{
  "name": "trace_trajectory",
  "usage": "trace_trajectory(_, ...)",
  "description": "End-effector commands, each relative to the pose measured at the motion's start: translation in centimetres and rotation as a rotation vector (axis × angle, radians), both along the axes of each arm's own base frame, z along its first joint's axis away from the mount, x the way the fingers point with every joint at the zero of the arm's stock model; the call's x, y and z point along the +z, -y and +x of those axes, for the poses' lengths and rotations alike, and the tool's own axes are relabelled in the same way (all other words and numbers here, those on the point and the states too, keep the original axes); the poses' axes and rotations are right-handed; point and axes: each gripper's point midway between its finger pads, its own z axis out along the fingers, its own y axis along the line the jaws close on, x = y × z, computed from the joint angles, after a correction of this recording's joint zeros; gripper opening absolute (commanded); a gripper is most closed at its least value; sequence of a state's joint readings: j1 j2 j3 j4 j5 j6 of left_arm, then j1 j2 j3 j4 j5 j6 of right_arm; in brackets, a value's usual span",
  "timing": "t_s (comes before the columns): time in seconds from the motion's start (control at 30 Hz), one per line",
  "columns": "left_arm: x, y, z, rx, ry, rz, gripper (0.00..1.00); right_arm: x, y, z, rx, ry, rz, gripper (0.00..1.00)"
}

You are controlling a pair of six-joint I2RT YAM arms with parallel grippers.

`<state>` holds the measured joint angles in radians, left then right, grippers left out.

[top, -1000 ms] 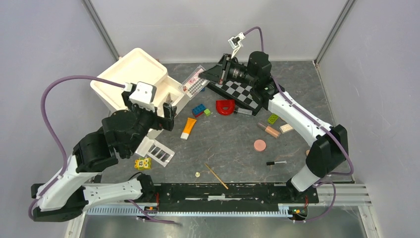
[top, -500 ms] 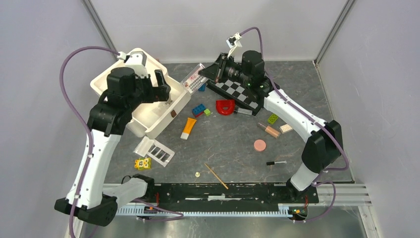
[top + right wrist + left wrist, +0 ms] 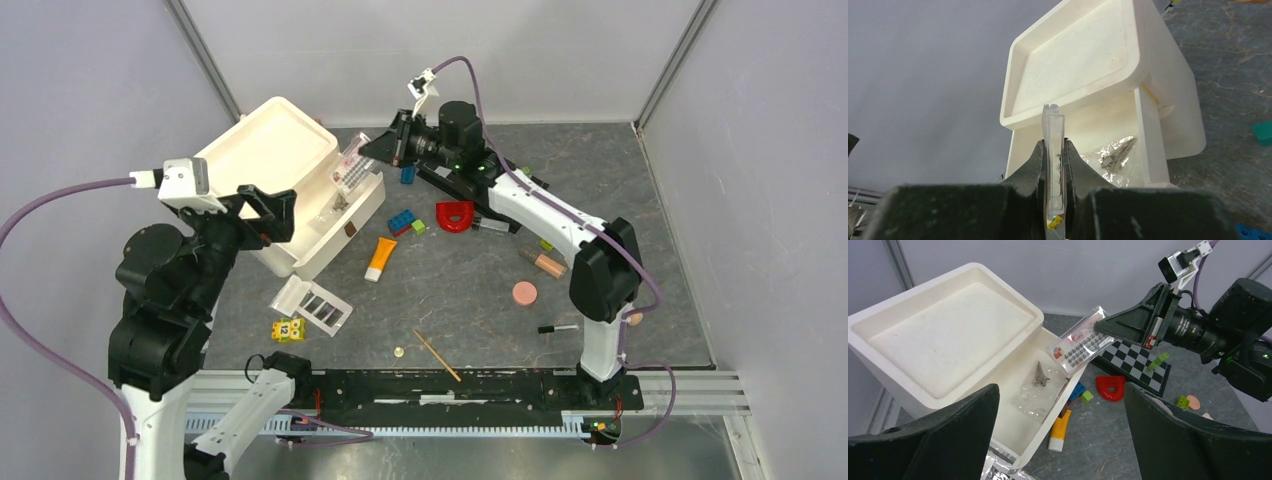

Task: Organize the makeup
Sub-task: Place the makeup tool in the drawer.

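One white box (image 3: pixel 268 150) stands at the far left with its lid thrown back. Its tray holds one crinkled clear sachet (image 3: pixel 1037 390), whose contents are hard to make out. The left gripper (image 3: pixel 268 205) hangs at the near-left side of the box, jaws spread fully and holding nothing. The right gripper (image 3: pixel 378 148) reaches in from the right side. Its jaws are pinched onto one flat clear case (image 3: pixel 352 168) of dark lashes in rows, held tilted over the tray's right rim. The print on the case's pink card is too small to read. The right arm covers much of the single checkerboard (image 3: pixel 1140 367).

On the table lie:
- one white palette (image 3: pixel 312 305), near left
- one orange tube (image 3: pixel 380 258), just right of the box
- one peach-filled tube (image 3: pixel 545 263)
- one pink disc (image 3: pixel 524 293) in full, with what may be a second peeking from behind the right arm
- one black pencil (image 3: pixel 557 328)
- one wooden stick (image 3: pixel 437 356)

Five toy bricks (image 3: pixel 401 220) show, and the yellow one seems to read "12".
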<state>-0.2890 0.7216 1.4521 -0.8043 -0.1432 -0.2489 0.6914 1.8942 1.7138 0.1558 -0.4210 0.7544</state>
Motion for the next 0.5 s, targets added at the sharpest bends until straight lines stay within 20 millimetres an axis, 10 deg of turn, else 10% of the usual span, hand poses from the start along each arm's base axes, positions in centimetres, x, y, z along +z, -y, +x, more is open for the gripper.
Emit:
trace_trajectory(0.0,-0.2,-1.4,0.1,0.068,0.013,0.032,1.00,1.7,-2.5,-0.9,0.055,0.036,0.037,0.06)
trace_trajectory(0.47,-1.0,-1.6,-0.4,0.063,0.007,0.054,1.00,-2.6,-8.6,-5.6,0.176,-0.002,-0.029,0.07)
